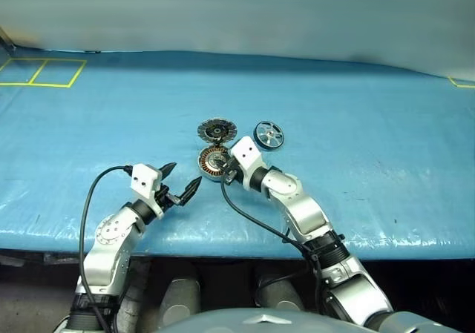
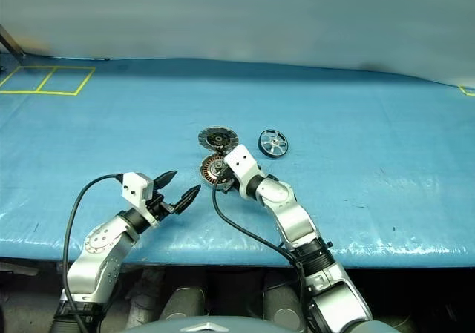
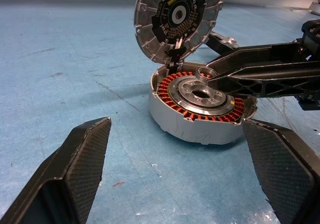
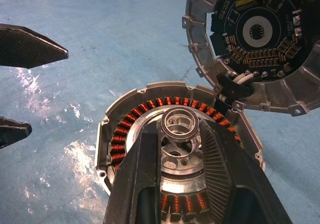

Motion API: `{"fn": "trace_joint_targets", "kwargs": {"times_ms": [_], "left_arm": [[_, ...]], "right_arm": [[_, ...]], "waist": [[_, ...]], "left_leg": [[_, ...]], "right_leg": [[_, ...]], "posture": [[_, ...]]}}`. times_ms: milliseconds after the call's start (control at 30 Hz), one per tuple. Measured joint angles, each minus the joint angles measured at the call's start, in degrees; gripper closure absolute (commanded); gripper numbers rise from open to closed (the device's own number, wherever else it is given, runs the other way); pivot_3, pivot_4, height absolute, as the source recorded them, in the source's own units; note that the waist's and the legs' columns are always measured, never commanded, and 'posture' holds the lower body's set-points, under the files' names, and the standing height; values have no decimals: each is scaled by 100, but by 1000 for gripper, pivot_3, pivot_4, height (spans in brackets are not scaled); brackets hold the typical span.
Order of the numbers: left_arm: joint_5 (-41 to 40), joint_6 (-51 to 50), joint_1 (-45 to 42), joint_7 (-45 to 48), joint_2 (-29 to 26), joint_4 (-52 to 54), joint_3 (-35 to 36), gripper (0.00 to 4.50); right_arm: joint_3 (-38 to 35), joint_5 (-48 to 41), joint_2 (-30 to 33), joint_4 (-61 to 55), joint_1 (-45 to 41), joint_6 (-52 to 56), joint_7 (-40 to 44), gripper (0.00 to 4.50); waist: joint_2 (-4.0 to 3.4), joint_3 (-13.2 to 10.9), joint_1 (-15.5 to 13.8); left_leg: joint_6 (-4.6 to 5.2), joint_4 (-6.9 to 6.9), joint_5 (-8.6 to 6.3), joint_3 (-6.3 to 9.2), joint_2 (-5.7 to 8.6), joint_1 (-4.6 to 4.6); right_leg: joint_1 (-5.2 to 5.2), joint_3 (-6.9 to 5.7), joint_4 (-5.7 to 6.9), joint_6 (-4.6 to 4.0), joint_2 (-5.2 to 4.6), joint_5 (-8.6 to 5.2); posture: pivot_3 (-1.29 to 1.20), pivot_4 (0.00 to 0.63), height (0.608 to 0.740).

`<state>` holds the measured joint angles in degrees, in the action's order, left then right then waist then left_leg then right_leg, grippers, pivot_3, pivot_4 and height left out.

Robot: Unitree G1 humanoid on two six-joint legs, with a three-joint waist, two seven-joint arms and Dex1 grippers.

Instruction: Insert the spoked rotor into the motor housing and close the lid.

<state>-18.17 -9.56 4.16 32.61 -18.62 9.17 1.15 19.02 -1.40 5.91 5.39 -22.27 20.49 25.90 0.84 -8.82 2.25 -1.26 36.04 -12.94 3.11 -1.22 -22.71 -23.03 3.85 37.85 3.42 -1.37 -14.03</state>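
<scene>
The motor housing (image 4: 150, 134), with its ring of copper windings, lies on the blue table. The lid (image 3: 177, 19) is propped open at its far edge, dark inner face showing, joined to it by short wires. The spoked rotor (image 1: 269, 135) lies on the table to the right of the lid, apart from both. My right gripper (image 4: 178, 134) is shut on a small silver ring (image 4: 178, 121), held over the housing's silver centre hub. My left gripper (image 1: 183, 176) stands open, nothing between its fingers (image 3: 75, 164), just left of the housing and pointing at it.
The blue table cover (image 1: 356, 185) stretches wide on all sides. Yellow tape squares (image 1: 44, 72) mark its far left corner. The table's near edge (image 1: 223, 248) runs just behind both arms. A black cable (image 1: 252, 218) hangs off the right arm.
</scene>
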Motion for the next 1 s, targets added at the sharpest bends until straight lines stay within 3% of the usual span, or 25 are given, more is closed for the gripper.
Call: {"fn": "trace_joint_targets", "kwargs": {"times_ms": [300,633,867,1000], "left_arm": [[-1,-5,-3,3,3,0,-75,0],[-7,-22,49,31,-13,12,-82,0],[3,-22,-245,161,21,-37,-236,0],[20,-14,-344,233,23,-205,-271,0]], "right_arm": [[-117,-25,-172,34,-2,-61,-58,3744],[-976,-280,690,-1344,1162,139,-89,3744],[-1265,-168,917,-1274,1668,130,-354,3744],[-1145,12,885,-987,1752,-77,-480,2374]], "waist": [[0,0,2],[0,0,-16],[0,0,6],[-1,0,3]], "left_leg": [[0,0,0,0,0,0],[1,0,-1,2,1,-4],[0,1,0,-4,0,4],[0,0,0,-6,0,3]], "right_leg": [[0,0,0,0,0,0],[0,-1,-2,2,-1,-3],[2,3,0,16,2,-10],[1,5,-1,16,1,-9]], "posture": [[0,150,740],[0,150,740],[0,150,740],[0,150,740]]}}
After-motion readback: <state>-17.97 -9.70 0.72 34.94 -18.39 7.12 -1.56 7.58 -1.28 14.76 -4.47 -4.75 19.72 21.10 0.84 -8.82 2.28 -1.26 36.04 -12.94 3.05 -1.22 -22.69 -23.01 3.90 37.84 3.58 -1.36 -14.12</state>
